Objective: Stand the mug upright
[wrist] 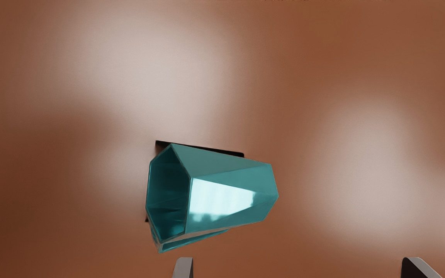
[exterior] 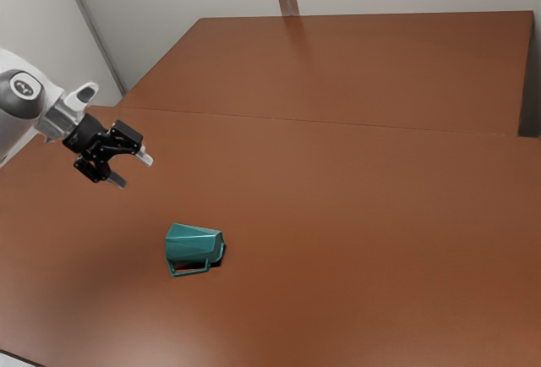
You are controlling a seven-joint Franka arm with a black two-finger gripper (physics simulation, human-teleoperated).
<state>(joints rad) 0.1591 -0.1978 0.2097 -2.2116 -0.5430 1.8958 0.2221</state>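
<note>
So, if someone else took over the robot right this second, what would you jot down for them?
Gripper: open, holding nothing, raised over the table and clear of the mug, toward the exterior view's left. Gripper point: the gripper.
Mug: the teal mug lies on its side on the tabletop, its mouth facing sideways.
Done: no part of the righting shows yet.
Left: grasp the mug, turn it mouth-up, set it down on its base and let go.

Pale glare on brown tabletop (wrist: pixel 361 173), dark shadow patches, seemingly soft blur
</note>
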